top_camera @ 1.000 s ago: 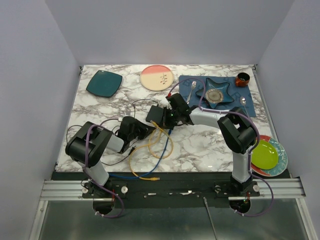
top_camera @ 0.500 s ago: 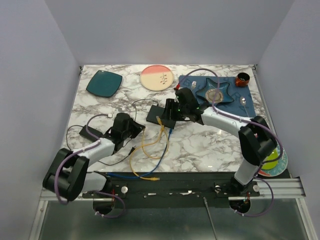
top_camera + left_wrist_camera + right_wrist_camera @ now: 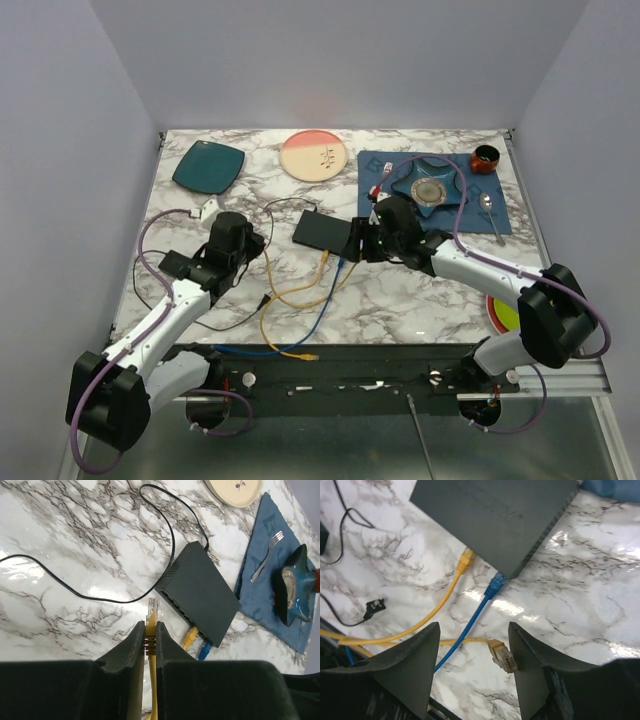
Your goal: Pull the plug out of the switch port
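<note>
- Switch (image 3: pixel 322 232): lies flat near the middle of the worktop (image 3: pixel 400 290), between the two arms, socket side toward the near edge.
- Left wrist view: shows the left tool (image 3: pixel 150 627) pressed together on a yellow cable (image 3: pixel 151 680). Shows its clear plug (image 3: pixel 153 606) poking out past the fingertips, apart from the switch.
- Same view: shows a seated yellow plug (image 3: pixel 189 637) and a blue plug (image 3: pixel 204 651) side by side in the sockets, and a black cord (image 3: pixel 170 540) leaving the far corner.
- Right wrist view: shows the right tool (image 3: pixel 472 628) spread wide, pinching nothing, just short of the socket face. Also shows a loose yellow plug (image 3: pixel 502 655) between the fingers, which the left wrist view does not catch.
- Top view: alone takes in both arms at once and the cables looping toward the near edge. Leaves the pinched plug too small to make out.
</note>
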You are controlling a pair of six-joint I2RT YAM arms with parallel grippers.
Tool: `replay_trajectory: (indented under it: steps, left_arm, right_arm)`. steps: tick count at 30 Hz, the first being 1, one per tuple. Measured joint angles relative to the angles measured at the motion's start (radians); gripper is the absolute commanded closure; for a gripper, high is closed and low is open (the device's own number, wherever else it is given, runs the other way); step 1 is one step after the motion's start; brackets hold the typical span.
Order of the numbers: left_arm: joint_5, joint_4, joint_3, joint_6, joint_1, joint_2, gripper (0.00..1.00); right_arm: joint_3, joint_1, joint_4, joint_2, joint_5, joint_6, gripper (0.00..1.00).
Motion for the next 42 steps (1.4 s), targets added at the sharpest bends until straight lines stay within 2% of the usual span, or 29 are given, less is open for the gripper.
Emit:
replay_trajectory:
  steps: [8,12,18,21,27,33,42]
  left_arm:
    - [-0.160,-0.169,0.195,0.146,0.014,-0.054,1.00]
    - [-0.221,-0.181,0.354,0.224,0.021,-0.077,1.00]
    - [-0.241,-0.178,0.501,0.322,0.022,-0.063,1.00]
    - [-0.187,-0.171,0.510,0.335,0.024,-0.037,1.00]
    - [0.049,-0.156,0.415,0.291,0.026,-0.023,1.00]
    - [0.236,-0.133,0.404,0.224,0.025,-0.022,1.00]
    - [0.325,-0.096,0.382,0.160,0.015,-0.051,1.00]
  right_arm:
    - [-0.005,0.049,0.048,-0.093,-0.080,-0.019,0.35]
    - [0.002,0.050,0.055,-0.124,-0.102,-0.025,0.34]
    - [0.032,0.058,0.080,-0.130,-0.164,-0.044,0.33]
    - [0.065,0.081,0.087,-0.127,-0.192,-0.056,0.31]
    - [0.187,0.173,0.130,-0.068,-0.210,-0.092,0.24]
    - [0.192,0.216,0.225,-0.042,-0.209,-0.085,0.20]
    - [0.198,0.230,0.361,-0.010,-0.200,-0.024,0.18]
